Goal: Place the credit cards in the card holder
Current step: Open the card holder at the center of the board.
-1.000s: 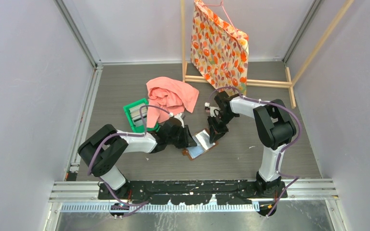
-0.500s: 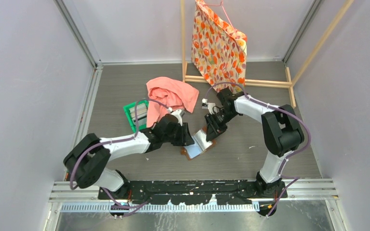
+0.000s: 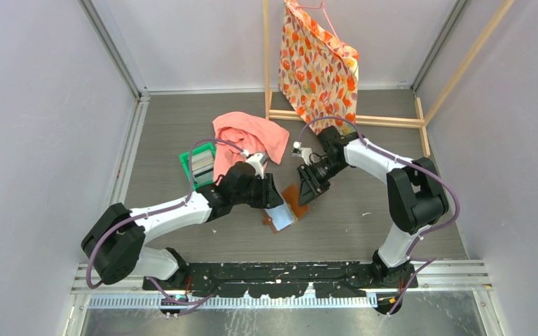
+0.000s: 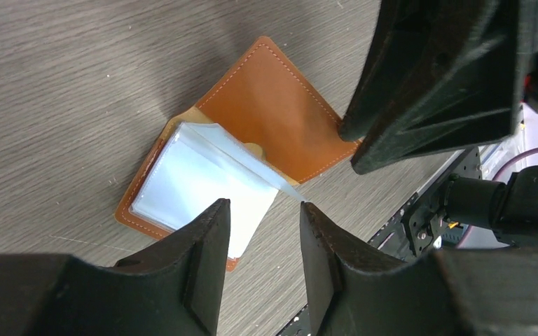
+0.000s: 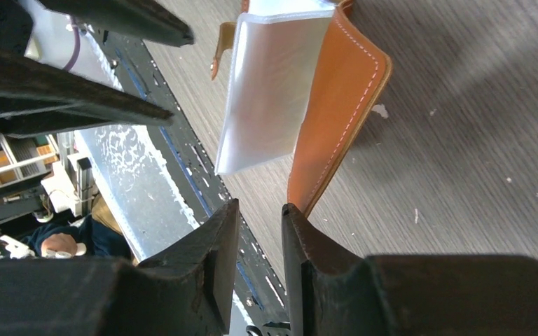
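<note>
at the left a green tray [image 3: 185, 168] holds the credit cards [image 3: 203, 162], with a pink cloth [image 3: 249, 136] just beyond it. right of these, the left pincer [image 4: 260, 213] hovers over the card holder [image 4: 273, 105], its jaws moderately apart and gripping nothing. the holder lies open on the desk [image 3: 350, 210] mid-scene, pale clear sleeves fanned up and one brown cover raised. the right pincer [image 5: 259, 210] is at that cover's edge, its jaws narrowly apart and empty. behind hangs a patterned cloth [image 3: 319, 66].
</note>
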Controlling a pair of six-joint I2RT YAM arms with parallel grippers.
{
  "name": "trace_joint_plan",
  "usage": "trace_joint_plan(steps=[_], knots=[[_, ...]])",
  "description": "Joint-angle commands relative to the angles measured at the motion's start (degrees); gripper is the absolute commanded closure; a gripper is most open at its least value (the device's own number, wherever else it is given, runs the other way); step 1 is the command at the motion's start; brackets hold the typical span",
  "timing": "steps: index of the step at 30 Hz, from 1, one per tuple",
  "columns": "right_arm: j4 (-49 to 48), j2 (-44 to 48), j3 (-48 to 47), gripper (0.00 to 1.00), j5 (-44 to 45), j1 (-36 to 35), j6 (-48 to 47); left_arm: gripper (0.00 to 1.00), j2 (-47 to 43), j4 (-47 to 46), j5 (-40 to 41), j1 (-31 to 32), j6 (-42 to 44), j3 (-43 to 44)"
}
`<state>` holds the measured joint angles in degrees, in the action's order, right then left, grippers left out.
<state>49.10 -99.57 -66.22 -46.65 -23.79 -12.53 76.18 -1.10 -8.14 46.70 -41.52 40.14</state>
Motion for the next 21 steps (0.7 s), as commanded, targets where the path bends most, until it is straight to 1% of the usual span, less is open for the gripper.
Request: trace_joint_plan(steps=[1, 7, 11, 21], knots=[[2.77, 4.37, -2.39, 0.65, -4.62, -0.56, -3.67, 0.58, 1.47, 0.15, -0.19, -0.29, 0.02, 1.66], [7.24, 9.77, -3.35, 0.58, -8.77, -0.53, -10.24, 0.60, -2.01, 0.91, 0.32, -0.29, 0.40, 0.73], [8.73, 10.98, -3.44, 0.58, -9.12, -0.52, -12.34, 0.60, -3.93, 4.34, 2.06, -0.29, 1.57, 1.10], [9.46, 10.54, -3.32, 0.57, -8.57, -0.72, -13.79, 0.61, -4.73, 5.31, 1.66, -0.29, -0.11, 0.41]])
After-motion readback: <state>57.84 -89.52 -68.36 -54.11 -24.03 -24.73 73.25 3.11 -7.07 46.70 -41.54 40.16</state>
